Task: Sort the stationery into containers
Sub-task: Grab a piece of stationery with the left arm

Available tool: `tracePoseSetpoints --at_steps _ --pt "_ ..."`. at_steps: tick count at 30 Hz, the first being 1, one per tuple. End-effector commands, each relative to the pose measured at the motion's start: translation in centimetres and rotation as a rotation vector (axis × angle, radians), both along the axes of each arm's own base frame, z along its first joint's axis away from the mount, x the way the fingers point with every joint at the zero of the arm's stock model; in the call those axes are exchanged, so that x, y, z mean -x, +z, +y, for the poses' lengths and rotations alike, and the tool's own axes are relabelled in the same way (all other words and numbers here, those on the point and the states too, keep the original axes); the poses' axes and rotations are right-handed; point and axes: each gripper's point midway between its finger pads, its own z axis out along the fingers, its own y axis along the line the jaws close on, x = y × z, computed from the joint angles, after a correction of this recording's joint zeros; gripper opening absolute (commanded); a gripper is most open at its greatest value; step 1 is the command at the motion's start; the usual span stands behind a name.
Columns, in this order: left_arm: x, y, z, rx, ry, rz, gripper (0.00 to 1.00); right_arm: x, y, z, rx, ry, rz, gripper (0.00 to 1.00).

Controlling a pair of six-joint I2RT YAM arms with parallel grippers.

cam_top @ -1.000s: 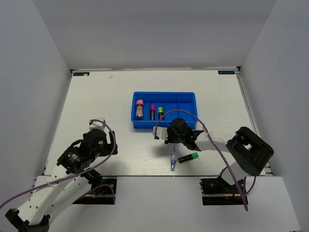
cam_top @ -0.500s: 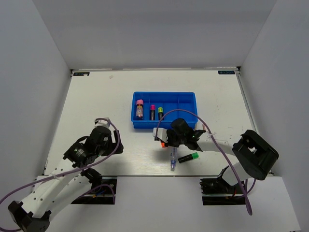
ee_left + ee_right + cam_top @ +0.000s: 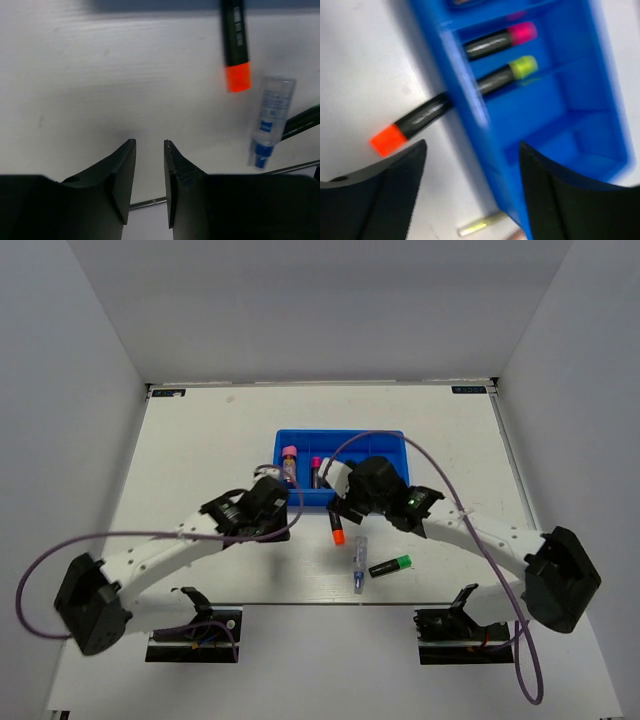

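Left arm (image 3: 160,555): stretched low from near-left base, reaching forward and right toward middle. Left pincer (image 3: 150,142): fingers nearly together, narrow gap, nothing between, tips angled down. Right arm (image 3: 470,530): stretched from near-right base, reaching forward and left toward middle. Right pincer (image 3: 470,150): fingers spread wide, nothing between. Wrists close together at middle, apart.

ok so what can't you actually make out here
Top view: the right gripper hides the blue tray's middle compartments.
Left wrist view: the right edge cuts off the green highlighter; its cap is unseen.
Right wrist view: motion blur leaves the pale stick at the bottom edge unidentifiable.
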Motion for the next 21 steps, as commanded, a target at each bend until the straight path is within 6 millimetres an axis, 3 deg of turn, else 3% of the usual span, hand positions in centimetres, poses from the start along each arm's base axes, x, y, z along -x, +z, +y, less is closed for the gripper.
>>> tracePoseSetpoints --at_steps 1,2,3,4,5,7,8,9,11,12,13,14,16,17,21 --pt "-2.0 2.2 -4.4 0.013 -0.047 -0.064 0.39 -2.3 5.6 -4.1 0.015 -0.258 -0.107 0.8" --pt "-2.7 2.7 -6.3 0.004 -0.064 -0.062 0.37 -2.3 6.2 -5.1 0.011 -0.299 -0.098 0.77" --pt "-3.0 2.7 -6.7 -0.011 -0.062 -0.067 0.37 -2.7 6.9 -5.9 0.007 -0.342 -0.116 0.37" --pt "-3.3 3.5 -7.7 0.0 -0.049 -0.081 0.37 -2.6 8.6 -7.0 -0.025 -0.383 -0.149 0.04" --pt "-3.7 2.8 -8.5 -0.044 -0.042 -0.066 0.43 -2.9 8.9 -8.0 -0.042 -0.44 -0.137 0.0" --pt "-4.0 3.4 -9.4 -0.057 -0.002 -0.071 0.46 -2.9 9.7 -10.0 -0.046 -0.518 -0.137 0.0" --pt "-4.2 2.6 -9.8 -0.082 0.013 -0.062 0.49 -3.3 10.1 -11.2 -0.06 -0.593 -0.147 0.0" --pt "-4.5 2.8 -11.2 -0.076 0.028 -0.06 0.55 -3.5 10.1 -12.1 -0.058 -0.63 -0.145 0.0" --pt "-4.6 1.3 -11.5 -0.111 0.087 -0.032 0.58 -3.3 9.1 -14.0 -0.02 -0.691 -0.15 0.02" --pt "-5.0 1.4 -12.3 -0.109 0.096 -0.031 0.6 -3.4 8.9 -14.9 -0.025 -0.727 -0.145 0.09" --pt "-4.9 0.4 -12.7 -0.123 0.096 -0.014 0.63 -3.4 8.5 -15.3 -0.023 -0.738 -0.139 0.28" --pt "-4.9 0.1 -13.0 -0.118 0.12 -0.003 0.63 -2.9 6.9 -15.8 -0.001 -0.744 -0.115 0.3" --pt "-5.2 -0.9 -13.8 -0.127 0.129 0.009 0.64 -2.8 7.1 -16.5 -0.065 -0.78 -0.106 0.3" --pt "-5.3 -1.0 -14.0 -0.122 0.152 0.011 0.64 -2.5 5.8 -17.0 -0.061 -0.793 -0.08 0.24" --pt "-5.5 -2.6 -14.2 -0.143 0.176 0.027 0.64 -2.1 4.9 -17.8 -0.102 -0.817 -0.059 0.2"
